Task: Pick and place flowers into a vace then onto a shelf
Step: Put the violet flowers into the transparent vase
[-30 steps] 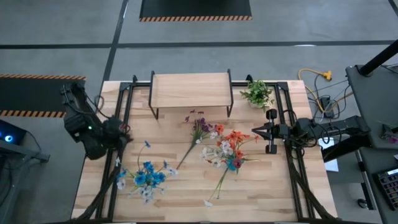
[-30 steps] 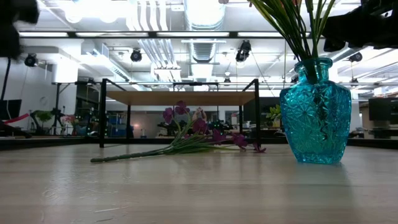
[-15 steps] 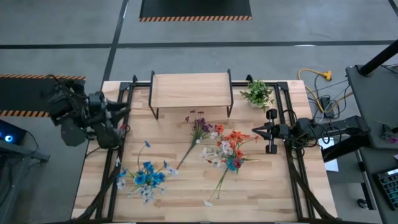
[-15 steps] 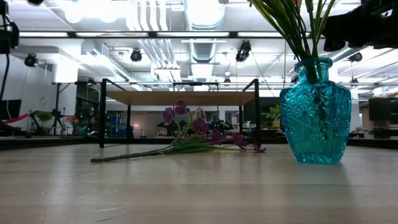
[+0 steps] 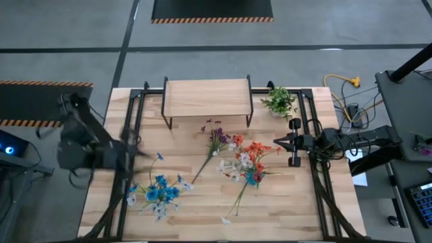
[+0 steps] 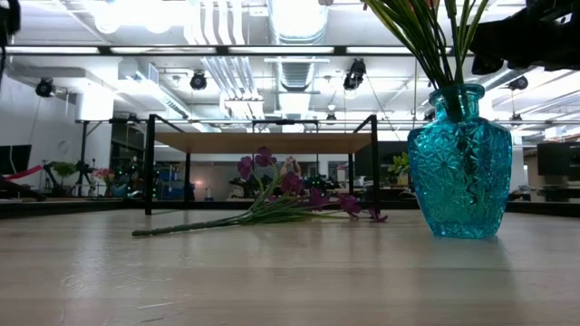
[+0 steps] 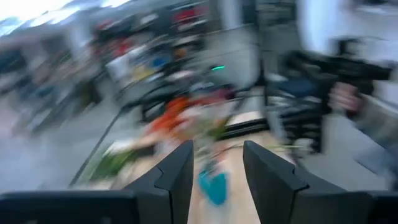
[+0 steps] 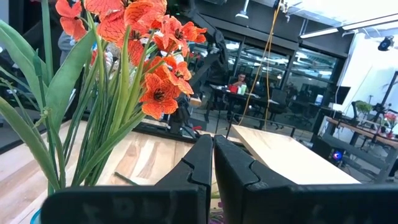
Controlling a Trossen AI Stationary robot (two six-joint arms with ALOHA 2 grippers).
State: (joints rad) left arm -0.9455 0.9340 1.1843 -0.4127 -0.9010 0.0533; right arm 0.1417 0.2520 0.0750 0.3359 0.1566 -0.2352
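Observation:
A teal glass vase point(image 6: 460, 163) stands upright on the table and holds orange-red and white flowers point(image 5: 246, 159), whose stems stick into its mouth. A purple bunch point(image 5: 216, 140) lies flat on the wood in front of the shelf point(image 5: 207, 96). A blue and white bunch point(image 5: 158, 192) lies near the table's near-left corner. My left gripper point(image 5: 138, 150) is blurred above the table's left edge, open, its fingers pointing toward the vase point(image 7: 214, 186). My right gripper point(image 5: 275, 143) hangs shut just right of the vase's orange blooms point(image 8: 143, 62).
A bushy green plant point(image 5: 279, 101) stands at the far right, beside the shelf's right legs. Black frame rails point(image 5: 138, 115) run along both sides of the table. Bare wood lies between the blue bunch and the vase.
My left arm has swung about at the table's left edge: first up and toward the far-left corner, then back toward the near edge and the middle, where it now shows blurred. The flowers, the vase and my right arm have stayed where they were.

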